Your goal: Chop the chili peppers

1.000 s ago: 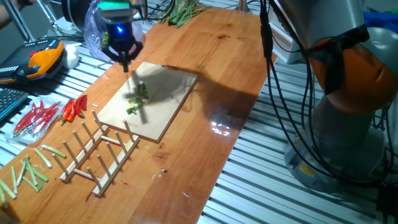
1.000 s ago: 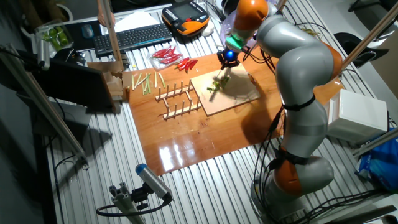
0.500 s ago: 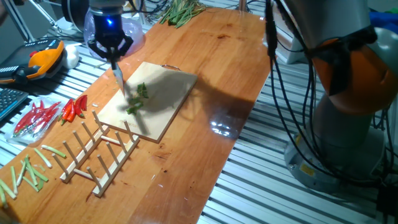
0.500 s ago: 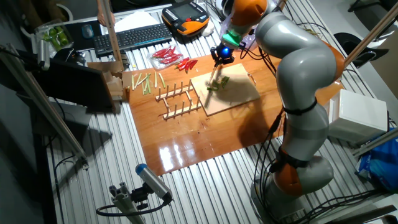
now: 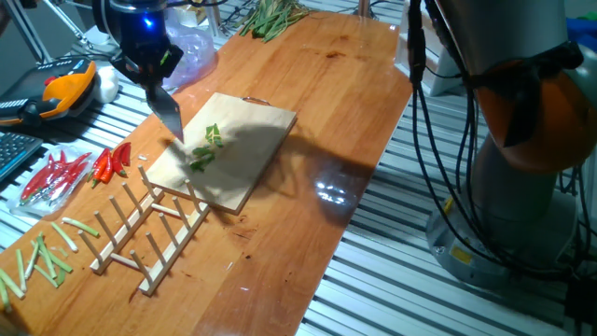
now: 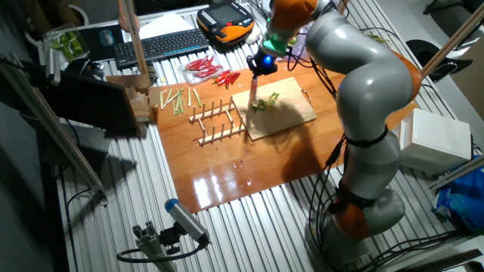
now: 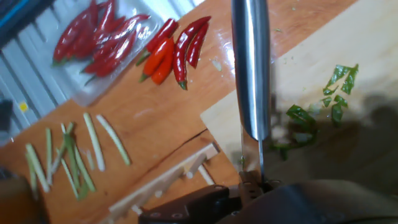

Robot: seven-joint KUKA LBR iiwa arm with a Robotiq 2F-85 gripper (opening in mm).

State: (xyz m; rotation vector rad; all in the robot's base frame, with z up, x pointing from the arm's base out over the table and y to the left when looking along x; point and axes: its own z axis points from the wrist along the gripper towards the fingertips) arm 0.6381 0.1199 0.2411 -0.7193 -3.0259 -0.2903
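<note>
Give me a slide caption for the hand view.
Knife blade poised over cutting board's edge, beside chopped green chili pieces.

Green chili peppers (image 5: pixel 207 147) lie chopped into several small, glossy pieces. They are scattered in two loose clusters on a pale wooden cutting board (image 5: pixel 252 140).

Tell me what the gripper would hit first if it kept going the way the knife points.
Probably the cutting board near its left edge, beside the chili peppers. The gripper holds the knife tip-down there, though depth is unclear.
</note>
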